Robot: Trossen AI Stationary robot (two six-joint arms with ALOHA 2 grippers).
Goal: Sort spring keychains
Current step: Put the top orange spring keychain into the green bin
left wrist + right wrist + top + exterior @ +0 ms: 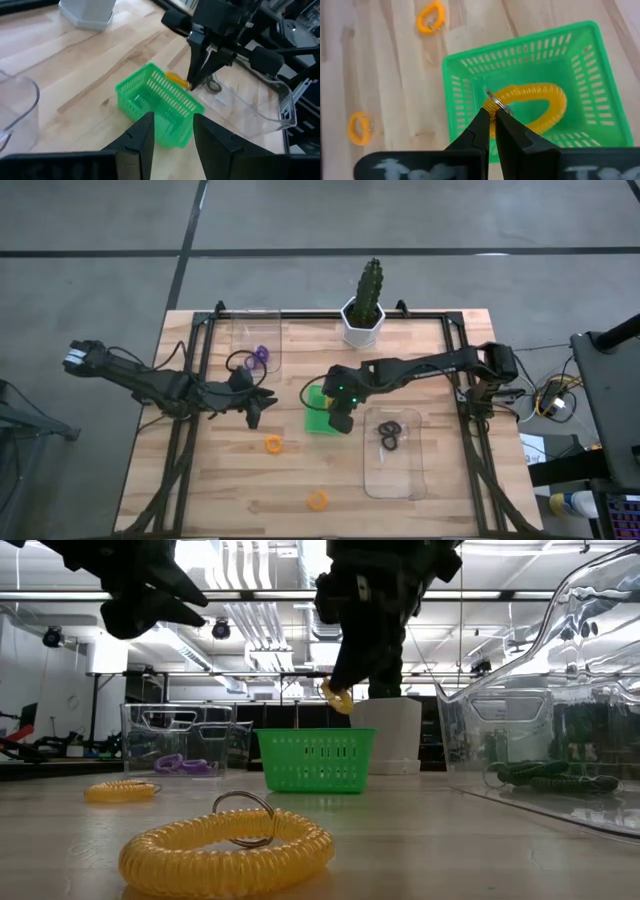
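Observation:
My right gripper [492, 114] is shut on an orange spring keychain [540, 107] and hovers over the small green tray [316, 418] in the middle of the table. In the low view this keychain [337, 697] hangs above the tray's rim [315, 733]. Two more orange keychains lie flat on the wood [273, 443] [318, 500]. Purple keychains [262, 355] rest in the far clear tray, and black ones [390, 435] in the right clear tray. My left gripper [172, 135] is open, left of the green tray, and holds nothing. My right gripper pinches the orange keychain between its two fingertips [482, 120] at the end with the metal ring [496, 103]. The fingers come from above, pointing down. The keychain is lifted clear and its coil hangs beside the fingertips over the green tray's inside.
A white pot with a cactus [364, 320] stands at the table's far edge. The clear tray on the right [395, 470] lies close beside the green tray. The other clear tray [250, 330] stands at the far left. Bare wood shows along the near edge.

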